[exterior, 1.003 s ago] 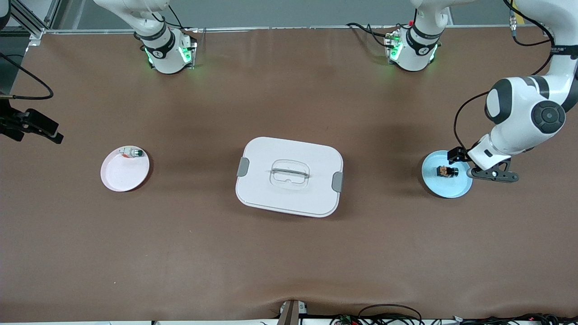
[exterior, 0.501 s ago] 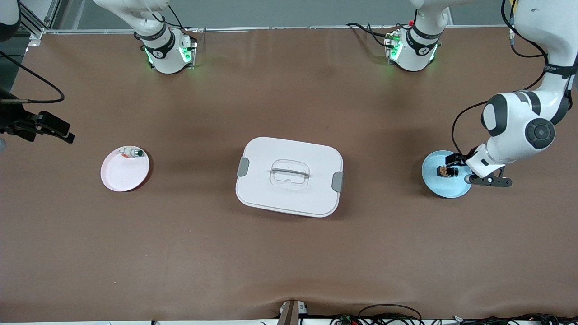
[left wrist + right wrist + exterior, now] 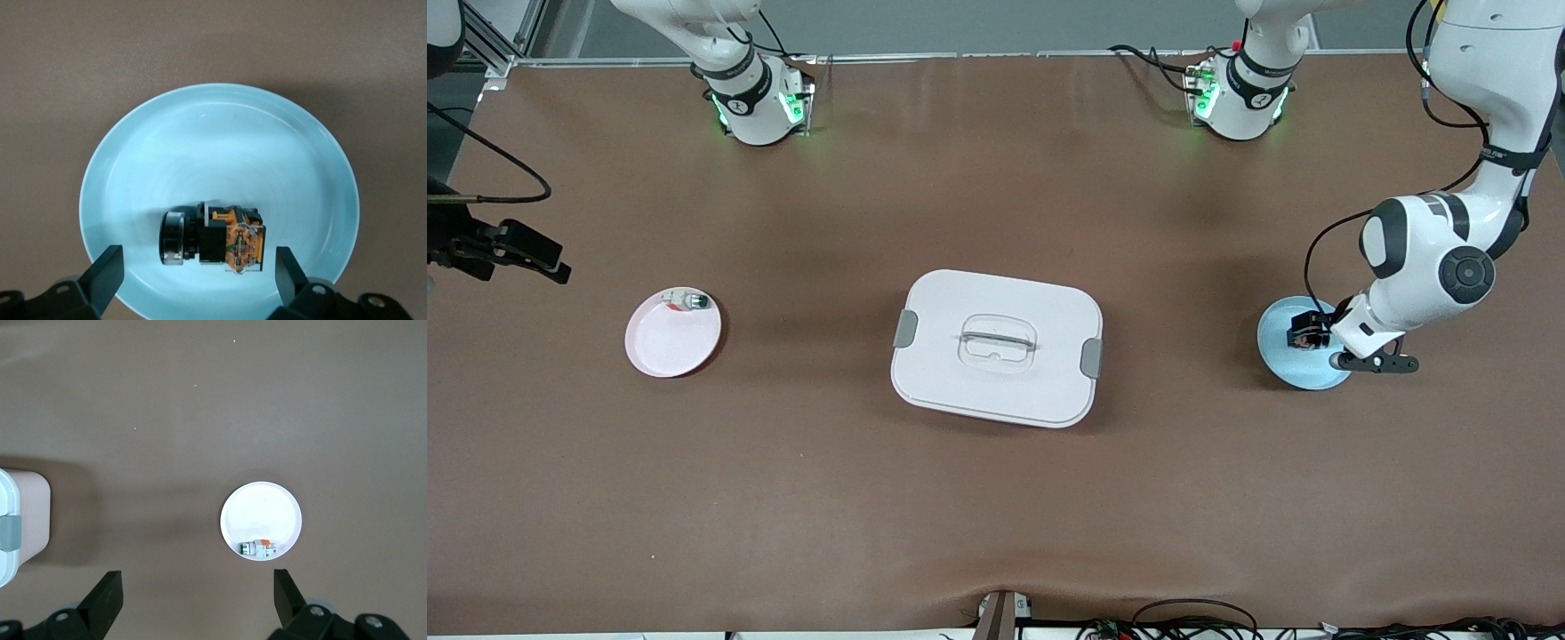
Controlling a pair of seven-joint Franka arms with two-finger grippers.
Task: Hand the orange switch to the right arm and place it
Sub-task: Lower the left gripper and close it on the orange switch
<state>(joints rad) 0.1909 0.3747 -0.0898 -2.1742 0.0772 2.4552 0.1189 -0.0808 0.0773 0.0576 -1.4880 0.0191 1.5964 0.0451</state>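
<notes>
The orange switch (image 3: pixel 230 239), a tiny black block with an orange-patterned face and a black round end, lies on its side on a light blue plate (image 3: pixel 220 147) at the left arm's end of the table. My left gripper (image 3: pixel 197 277) hangs low over that plate, open, one finger on each side of the switch (image 3: pixel 1302 338) and touching nothing. My right gripper (image 3: pixel 197 603) is open and empty, high over the table near a white plate (image 3: pixel 261 510) at the right arm's end.
A white lidded container (image 3: pixel 996 347) with grey clips sits mid-table. The white plate (image 3: pixel 671 342) carries a small white piece with a green end (image 3: pixel 686 301). Bare brown table lies between the plates and the container.
The left arm has come down and in over the blue plate, so its fingers now straddle the switch. The right hand shifted slightly at the table's edge. The switch has not moved.
</notes>
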